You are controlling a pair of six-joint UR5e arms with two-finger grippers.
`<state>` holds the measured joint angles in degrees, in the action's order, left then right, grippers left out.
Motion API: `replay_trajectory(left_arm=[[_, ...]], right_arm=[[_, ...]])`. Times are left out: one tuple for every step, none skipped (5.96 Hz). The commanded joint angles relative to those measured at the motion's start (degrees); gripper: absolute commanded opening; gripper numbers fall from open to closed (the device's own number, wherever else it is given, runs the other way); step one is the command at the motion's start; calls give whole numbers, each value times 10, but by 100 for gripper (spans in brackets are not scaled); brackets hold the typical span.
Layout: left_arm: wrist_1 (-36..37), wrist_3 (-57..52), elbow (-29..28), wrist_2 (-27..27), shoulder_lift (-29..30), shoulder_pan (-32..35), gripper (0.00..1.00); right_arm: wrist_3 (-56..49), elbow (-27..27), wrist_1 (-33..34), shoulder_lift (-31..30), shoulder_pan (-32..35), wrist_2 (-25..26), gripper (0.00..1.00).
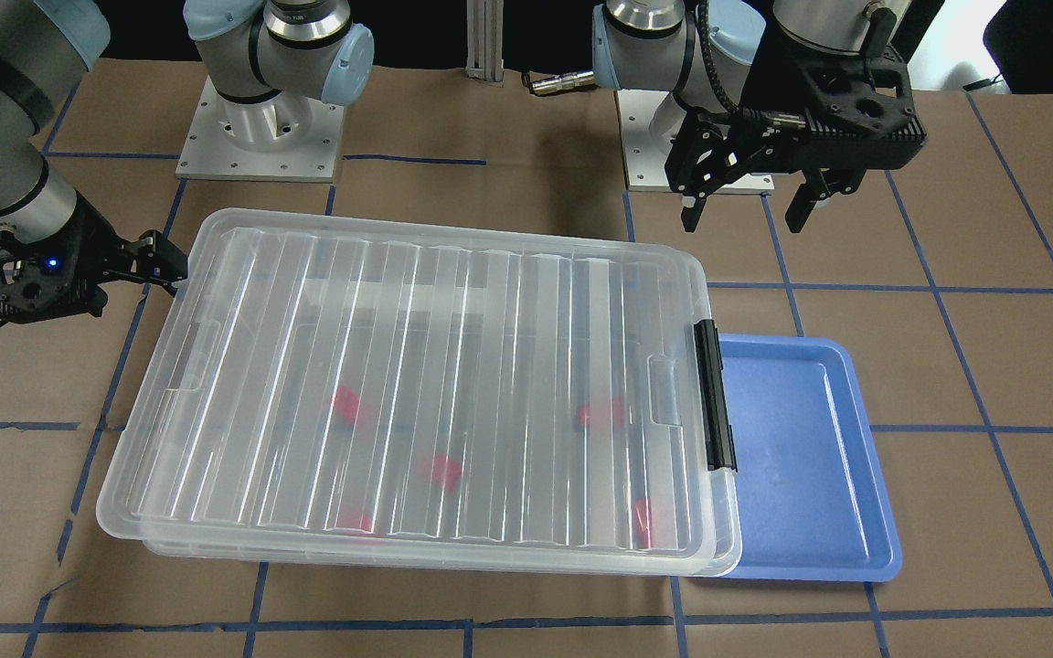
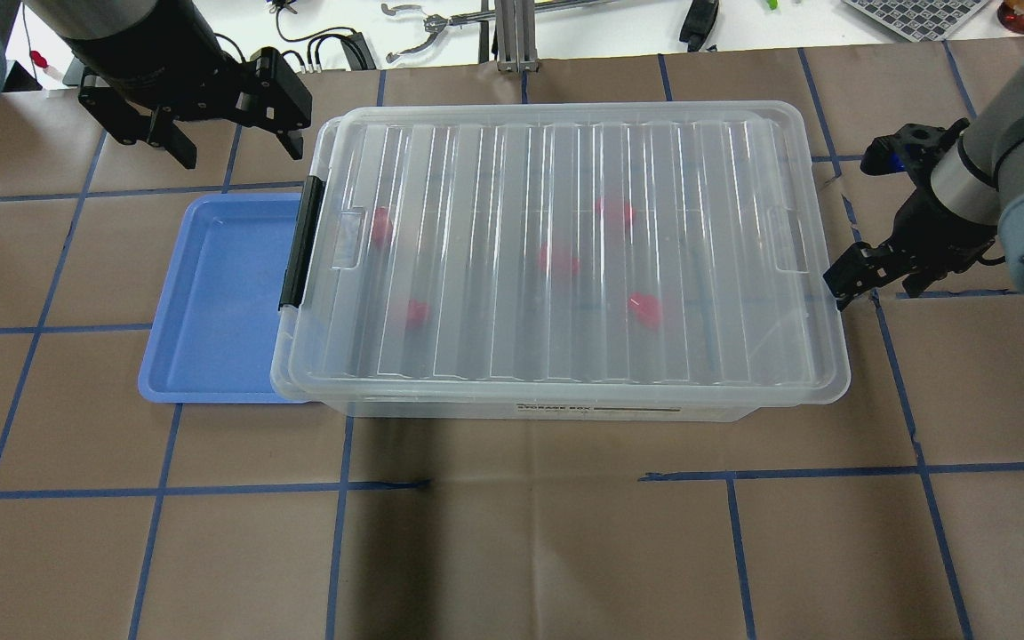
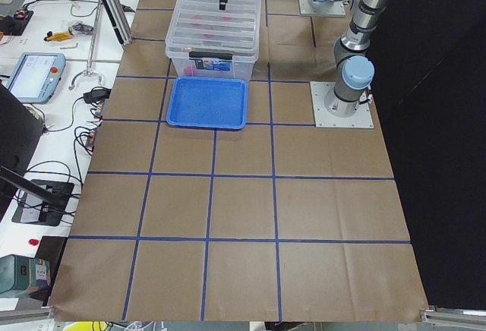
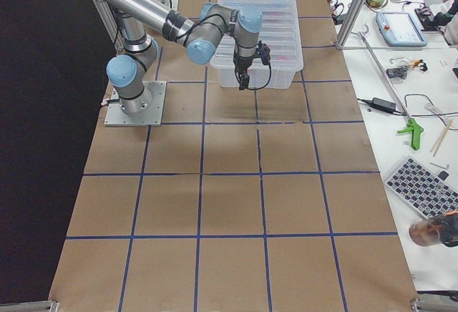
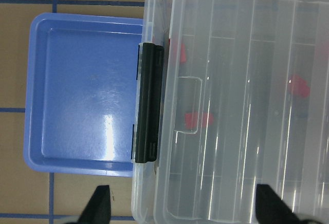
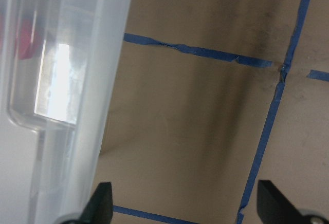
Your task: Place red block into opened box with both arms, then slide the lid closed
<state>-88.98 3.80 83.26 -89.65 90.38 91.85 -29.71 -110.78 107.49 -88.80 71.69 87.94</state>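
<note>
Ridged clear plastic lid (image 2: 565, 258) should be nudged squarely toward 9 o'clock by the spread-open right gripper (image 2: 870, 283) (left gripper (image 2: 238, 151) is open too) till flush on the shallow clear box (image 2: 476, 412).

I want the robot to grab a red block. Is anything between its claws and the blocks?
Yes. The clear lid lies over the box and covers the red blocks inside. The left gripper and the right gripper are both outside, at its opposite short ends.

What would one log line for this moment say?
lid over box | red blocks inside | left gripper open | right gripper open, beside lid
</note>
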Motion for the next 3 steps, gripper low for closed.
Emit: replay_trajectory(left_arm=[[-1,4,1,0,1,1,99],[-1,4,0,1,1,0,98],[-1,4,0,1,1,0,99]], right_arm=[[0,16,2,-1,2,6,100],[2,54,-11,-1,2,19,100],[22,104,-51,-4,4,28,100]])
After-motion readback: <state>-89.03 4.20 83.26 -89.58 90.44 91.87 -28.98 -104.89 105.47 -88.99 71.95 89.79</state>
